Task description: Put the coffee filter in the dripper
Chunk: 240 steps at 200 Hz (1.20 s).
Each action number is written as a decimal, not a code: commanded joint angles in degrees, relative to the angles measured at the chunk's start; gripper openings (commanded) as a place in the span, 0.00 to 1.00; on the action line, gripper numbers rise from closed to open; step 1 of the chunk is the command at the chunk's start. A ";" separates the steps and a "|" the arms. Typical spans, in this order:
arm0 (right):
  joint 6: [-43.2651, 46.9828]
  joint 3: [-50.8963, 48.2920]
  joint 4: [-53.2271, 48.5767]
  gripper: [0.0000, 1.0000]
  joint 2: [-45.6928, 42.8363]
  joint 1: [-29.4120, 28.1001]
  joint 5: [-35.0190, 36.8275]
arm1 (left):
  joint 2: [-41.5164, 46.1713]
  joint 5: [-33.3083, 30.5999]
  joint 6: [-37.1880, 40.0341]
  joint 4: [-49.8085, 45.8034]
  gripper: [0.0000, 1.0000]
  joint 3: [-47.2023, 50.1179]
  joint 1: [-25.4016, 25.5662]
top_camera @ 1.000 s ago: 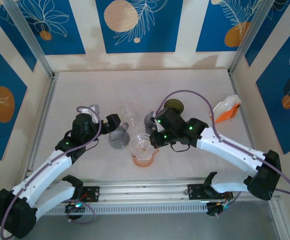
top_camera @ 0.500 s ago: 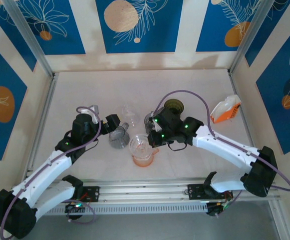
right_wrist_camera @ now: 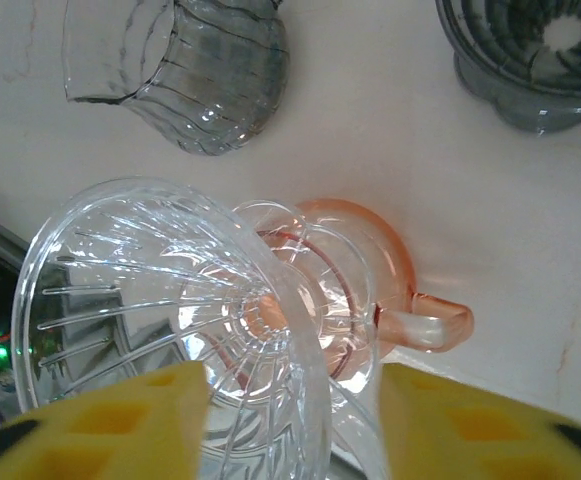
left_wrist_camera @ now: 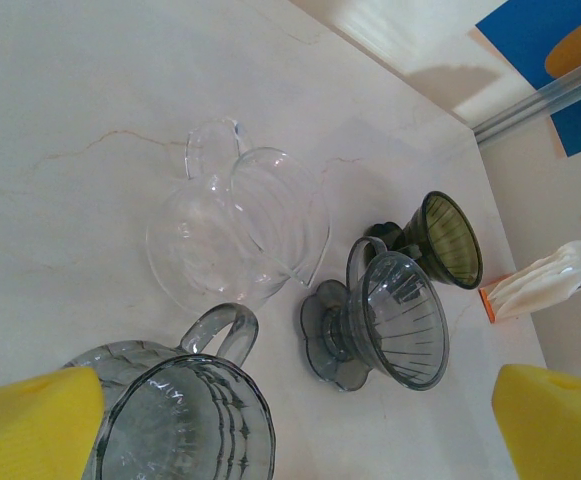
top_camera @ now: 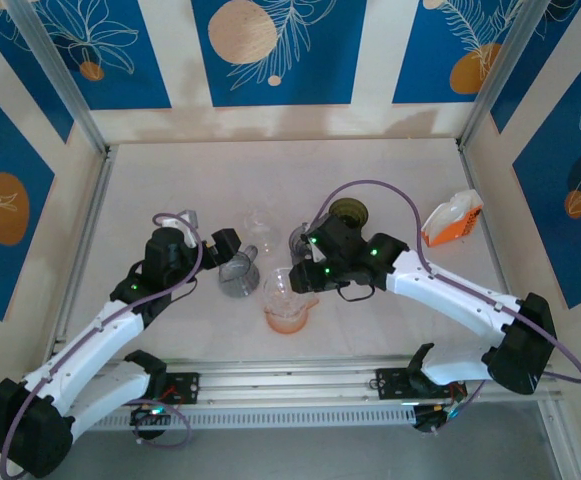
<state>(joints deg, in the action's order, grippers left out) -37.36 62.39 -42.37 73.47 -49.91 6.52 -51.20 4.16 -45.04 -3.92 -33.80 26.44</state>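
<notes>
Clear dripper (right_wrist_camera: pixel 160 310) (tilted) rests on pink cup (right_wrist_camera: pixel 385 250).

The far quarter of the counter (top_camera: pixel 270 170) lies bare up to the back wall (top_camera: pixel 280 120), as does its left side. Mid-counter is crowded: a clear dripper (top_camera: pixel 282 290) on a pink server (top_camera: pixel 292 321), a grey cup (top_camera: pixel 238 279), a clear glass piece (top_camera: pixel 258 228), a grey dripper (left_wrist_camera: pixel 390 320) and a green dripper (top_camera: pixel 348 212) stand close together, with narrow gaps. An orange filter box (top_camera: pixel 452 220) sits well apart at the right.

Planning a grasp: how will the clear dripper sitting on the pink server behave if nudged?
The clear dripper looks tilted on the pink server, so a nudge would probably tip it off. Its glossy ribbed wall likely slips in a grip. Thin clear shell suggests light, rigid, possibly brittle.
</notes>
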 commanded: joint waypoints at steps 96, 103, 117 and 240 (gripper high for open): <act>-2.99 -1.96 -2.55 0.66 -11.84 9.70 12.33 | 0.49 -0.38 0.32 0.49 1.00 0.22 0.55; -3.25 -2.94 -2.26 0.66 -12.77 12.16 12.66 | 0.41 -0.43 0.43 0.65 1.00 0.23 0.52; -3.35 -5.07 -1.40 0.66 -14.45 17.58 13.12 | 0.40 -0.43 0.52 0.76 1.00 0.21 0.55; 0.20 -6.63 6.32 0.50 -0.41 59.83 12.99 | -0.22 -0.30 2.72 3.30 1.00 3.25 0.41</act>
<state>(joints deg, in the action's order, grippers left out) -38.28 53.89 -37.69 69.60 6.63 19.16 -51.22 4.16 -44.31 -2.17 -31.20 26.44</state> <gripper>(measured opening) 0.519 0.997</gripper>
